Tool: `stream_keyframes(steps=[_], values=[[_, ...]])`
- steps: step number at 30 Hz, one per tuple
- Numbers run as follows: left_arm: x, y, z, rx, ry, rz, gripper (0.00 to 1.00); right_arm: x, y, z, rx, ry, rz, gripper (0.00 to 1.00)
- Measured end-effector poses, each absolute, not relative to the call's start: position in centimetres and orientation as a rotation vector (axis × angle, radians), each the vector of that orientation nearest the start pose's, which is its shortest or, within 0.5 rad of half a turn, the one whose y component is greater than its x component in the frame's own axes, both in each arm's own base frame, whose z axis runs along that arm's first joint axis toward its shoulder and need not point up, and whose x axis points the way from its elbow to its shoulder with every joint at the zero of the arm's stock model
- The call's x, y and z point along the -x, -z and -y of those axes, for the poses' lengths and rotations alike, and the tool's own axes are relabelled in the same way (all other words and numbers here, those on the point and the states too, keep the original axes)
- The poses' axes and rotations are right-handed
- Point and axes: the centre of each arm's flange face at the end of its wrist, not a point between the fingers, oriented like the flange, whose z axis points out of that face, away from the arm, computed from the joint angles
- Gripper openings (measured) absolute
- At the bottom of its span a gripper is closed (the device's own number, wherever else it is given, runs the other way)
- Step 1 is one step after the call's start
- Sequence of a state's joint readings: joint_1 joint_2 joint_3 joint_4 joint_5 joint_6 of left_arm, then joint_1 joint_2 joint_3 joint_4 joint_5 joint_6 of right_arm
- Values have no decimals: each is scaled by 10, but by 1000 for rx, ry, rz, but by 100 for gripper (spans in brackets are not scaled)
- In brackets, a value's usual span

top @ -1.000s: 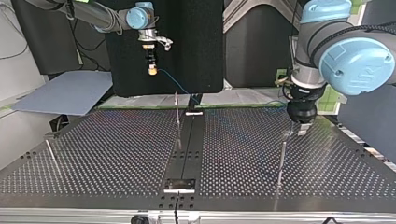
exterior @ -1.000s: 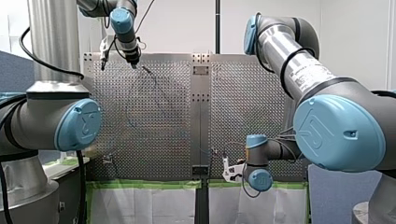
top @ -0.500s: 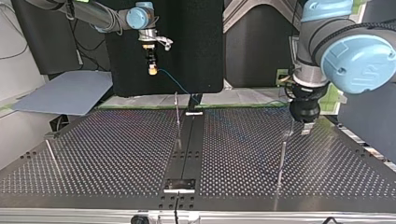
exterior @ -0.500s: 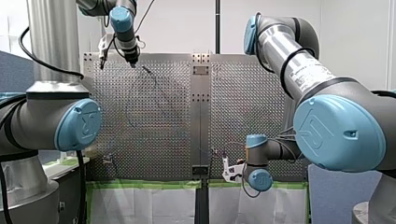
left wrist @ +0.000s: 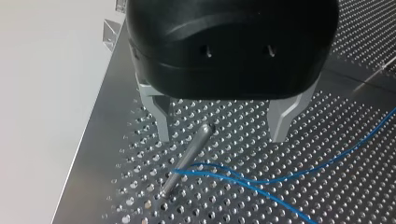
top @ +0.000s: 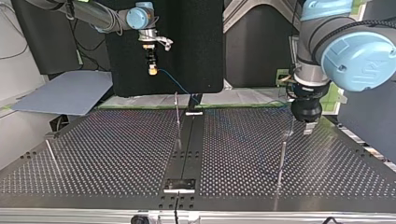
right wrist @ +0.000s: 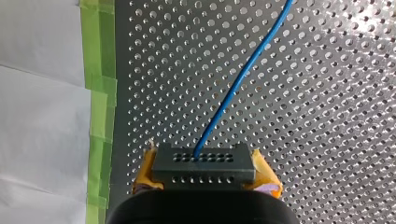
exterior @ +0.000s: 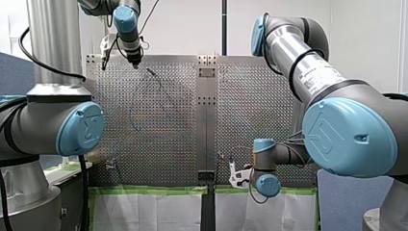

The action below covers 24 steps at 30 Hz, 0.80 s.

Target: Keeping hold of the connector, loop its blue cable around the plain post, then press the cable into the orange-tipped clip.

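While my right gripper (right wrist: 205, 171) clasped the connector (right wrist: 204, 163) and my left gripper (left wrist: 223, 125) hung open, I feared slack—the blue cable (left wrist: 261, 181) slipping off the plain post (left wrist: 187, 156).

The left arm (exterior: 38, 126) and right arm (exterior: 288, 48) are silver-grey tubes with light blue joint caps (exterior: 81, 128). A printed label band (exterior: 316, 79) circles the right arm. Left gripper (left wrist: 221, 135): black domed housing, two metal fingers (left wrist: 161, 116). Right gripper (right wrist: 205, 179): yellow pads (right wrist: 266, 179).

Robotics lab; perforated metal table (top: 93, 154); green tape (exterior: 144, 190); black backdrop (top: 196, 46).
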State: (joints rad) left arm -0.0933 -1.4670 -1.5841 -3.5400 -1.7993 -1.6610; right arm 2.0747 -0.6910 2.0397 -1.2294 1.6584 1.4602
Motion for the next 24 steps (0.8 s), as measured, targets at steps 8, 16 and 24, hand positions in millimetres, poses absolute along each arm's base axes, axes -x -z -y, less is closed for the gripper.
stream_keyframes(steps=[8, 16, 24], values=[[-402, -492, 173, 29, -32, -1840, 99, -352, 60, 378, -1649, -1354, 935, 0], [-425, -481, 207, -1, 11, -1799, 99, -354, 60, 376, -1651, -1358, 930, 0], [-447, -484, 241, 17, 32, -1730, 99, -354, 60, 376, -1652, -1357, 930, 0]])
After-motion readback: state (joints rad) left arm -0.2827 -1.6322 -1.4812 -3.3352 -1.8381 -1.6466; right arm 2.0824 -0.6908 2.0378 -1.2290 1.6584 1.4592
